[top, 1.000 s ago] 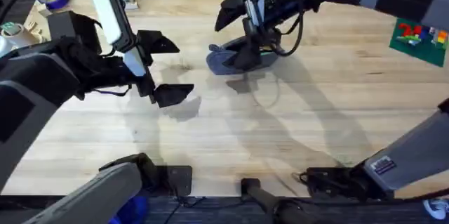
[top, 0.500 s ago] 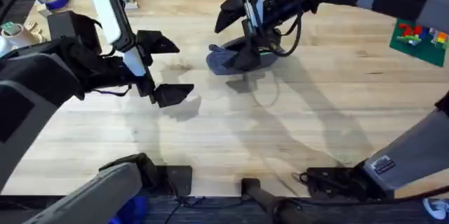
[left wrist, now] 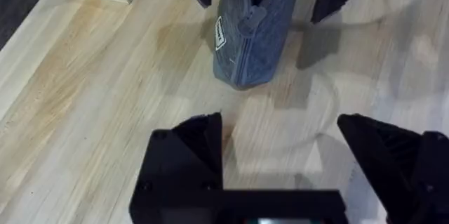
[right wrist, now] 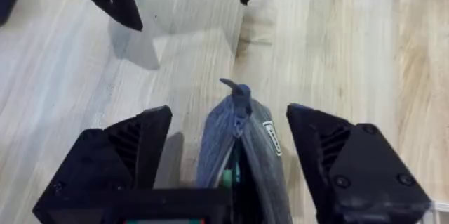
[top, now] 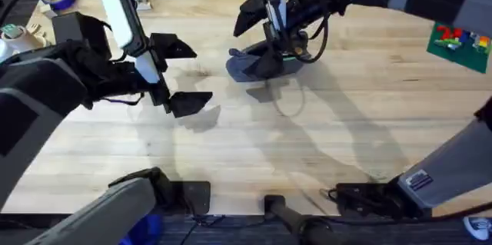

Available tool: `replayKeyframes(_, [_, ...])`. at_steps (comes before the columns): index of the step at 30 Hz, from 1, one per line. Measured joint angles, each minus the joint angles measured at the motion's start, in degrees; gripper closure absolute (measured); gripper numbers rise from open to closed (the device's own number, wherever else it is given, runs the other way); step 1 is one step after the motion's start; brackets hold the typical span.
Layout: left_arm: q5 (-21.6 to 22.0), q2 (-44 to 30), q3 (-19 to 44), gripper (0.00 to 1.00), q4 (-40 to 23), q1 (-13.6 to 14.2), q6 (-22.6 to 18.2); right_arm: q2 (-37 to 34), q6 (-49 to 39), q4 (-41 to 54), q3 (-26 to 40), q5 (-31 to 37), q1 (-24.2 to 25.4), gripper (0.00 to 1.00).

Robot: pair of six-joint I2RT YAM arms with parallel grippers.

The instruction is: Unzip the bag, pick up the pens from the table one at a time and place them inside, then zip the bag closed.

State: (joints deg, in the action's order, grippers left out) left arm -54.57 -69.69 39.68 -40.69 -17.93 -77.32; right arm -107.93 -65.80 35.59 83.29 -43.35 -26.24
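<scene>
Bag [left wrist: 254, 33]: soft, light fabric, likely to sag; grasp the zipper pull [right wrist: 238, 92]. Right gripper [right wrist: 231, 155] straddles it, spread; left gripper [left wrist: 280, 155] spread, apart.

My right gripper [top: 265, 41] has stayed in place over the bag [top: 250, 67], its fingers wide-spread, and nothing else has shifted on my screens.
</scene>
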Motion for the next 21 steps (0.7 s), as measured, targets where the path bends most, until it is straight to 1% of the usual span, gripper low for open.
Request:
replayKeyframes(7, [0.0,-0.02,0.0,0.008,-0.09,0.0,0.0,-2.48,-0.31,-0.41,0.0,0.02,0.0,0.004])
replayKeyframes(21, [0.0,-0.02,0.0,0.009,-0.44,0.0,0.0,-2.56,-0.7,-1.67,0.0,0.02,-1.4,0.004])
